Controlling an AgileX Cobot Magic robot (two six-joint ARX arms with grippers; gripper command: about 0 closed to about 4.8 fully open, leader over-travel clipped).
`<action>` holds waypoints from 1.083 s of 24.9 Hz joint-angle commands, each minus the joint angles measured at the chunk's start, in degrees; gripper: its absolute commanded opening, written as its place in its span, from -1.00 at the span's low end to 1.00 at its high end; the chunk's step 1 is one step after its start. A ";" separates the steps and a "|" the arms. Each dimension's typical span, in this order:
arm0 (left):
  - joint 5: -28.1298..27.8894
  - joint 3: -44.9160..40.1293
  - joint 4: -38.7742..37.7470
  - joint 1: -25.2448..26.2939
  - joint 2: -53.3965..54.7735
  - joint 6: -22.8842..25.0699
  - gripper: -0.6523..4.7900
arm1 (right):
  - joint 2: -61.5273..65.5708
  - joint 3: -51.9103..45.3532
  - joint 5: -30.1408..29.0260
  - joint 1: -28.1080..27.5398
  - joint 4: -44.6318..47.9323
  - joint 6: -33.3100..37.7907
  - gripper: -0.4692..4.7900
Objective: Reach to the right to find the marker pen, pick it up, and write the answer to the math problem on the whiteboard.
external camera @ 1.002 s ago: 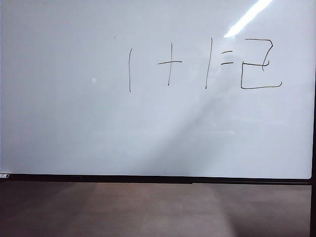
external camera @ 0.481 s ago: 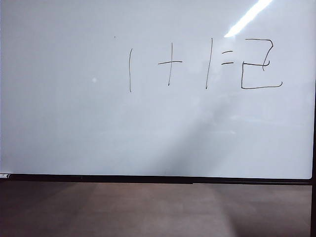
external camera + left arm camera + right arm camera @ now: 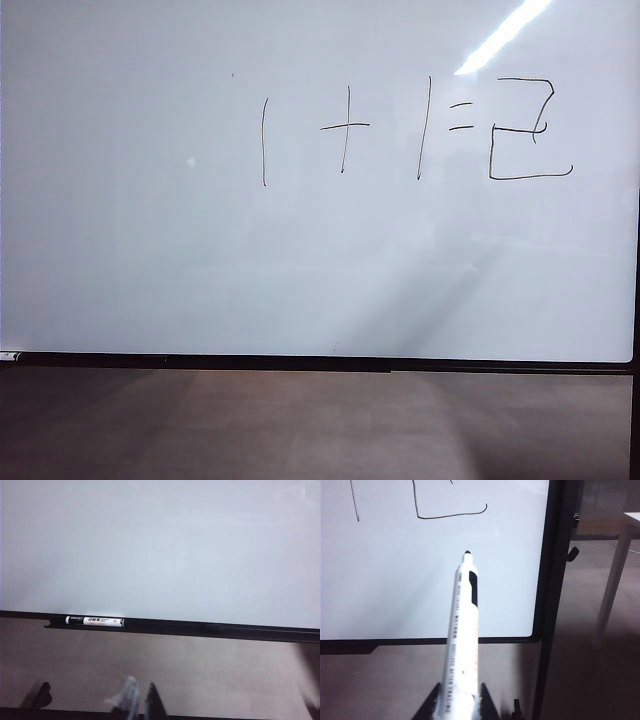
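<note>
A: How is the marker pen [image 3: 462, 645] positioned?

B: A white plastic barrel with a black tip and a black clip is clamped between the jaws of the right gripper [image 3: 457, 700]. Its long axis runs straight out from the gripper, and the tip is pointed at the large glossy whiteboard [image 3: 150, 250] with its thin black frame, clear of the surface, near the board's lower right corner, below the answer [image 3: 528, 128].

A: What is written on the board?

B: The math problem [image 3: 365, 130] is seen in thin black strokes, one plus one equals, followed just to its right by an angular, boxy figure two.

A: And the left gripper [image 3: 141, 700]?

B: It is seen low, in front of the board's bottom edge, with its fingertips close together and nothing gripped. A second black-and-white marker [image 3: 95, 621] is laid flat along the bottom frame, lengthwise with the edge
</note>
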 commanded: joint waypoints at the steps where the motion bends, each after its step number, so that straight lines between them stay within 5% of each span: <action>1: 0.24 0.04 0.76 -0.07 0.04 0.00 -0.66 | -0.07 -0.28 0.11 -0.15 1.07 -0.22 -0.82; 8: 0.24 0.04 0.76 -0.07 0.04 0.00 -0.66 | -0.07 -0.28 -6.16 -5.22 0.81 -0.24 -0.82; 27: 0.24 0.04 0.76 -0.07 0.04 0.00 -0.66 | -0.07 -0.28 -6.10 -6.05 0.83 -0.28 -0.82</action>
